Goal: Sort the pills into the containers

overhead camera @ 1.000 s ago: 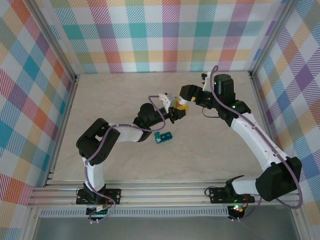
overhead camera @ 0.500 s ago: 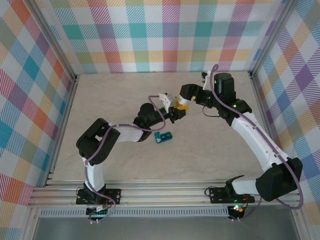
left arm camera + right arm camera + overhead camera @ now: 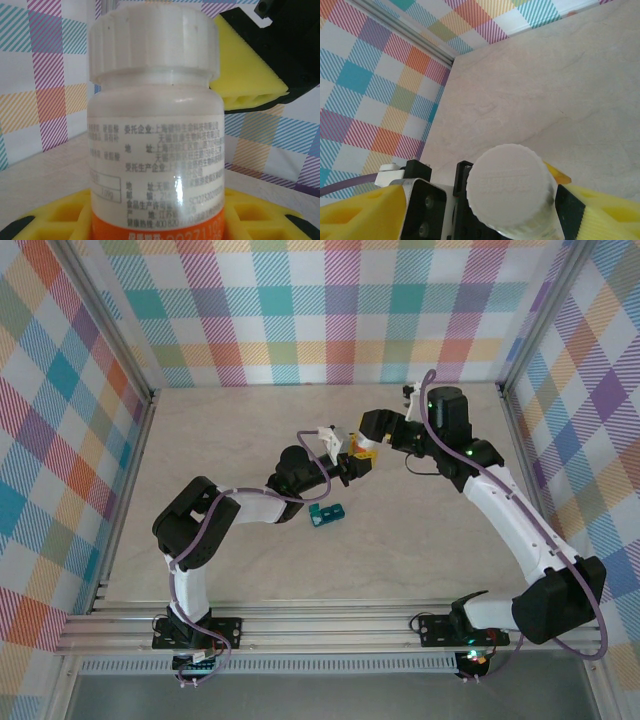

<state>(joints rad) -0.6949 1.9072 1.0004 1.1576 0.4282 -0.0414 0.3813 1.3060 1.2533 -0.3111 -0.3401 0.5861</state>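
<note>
While the white bottle point(image 3: 155, 150) is clamped in my left fingers point(image 3: 60, 220), its cap point(image 3: 510, 187) is still on, and my right fingers point(image 3: 360, 212) stand apart on both sides of it. The teal containers point(image 3: 326, 513) lie on the table point(image 3: 230, 430) near the left arm. I judge that all the sorting remains.
</note>
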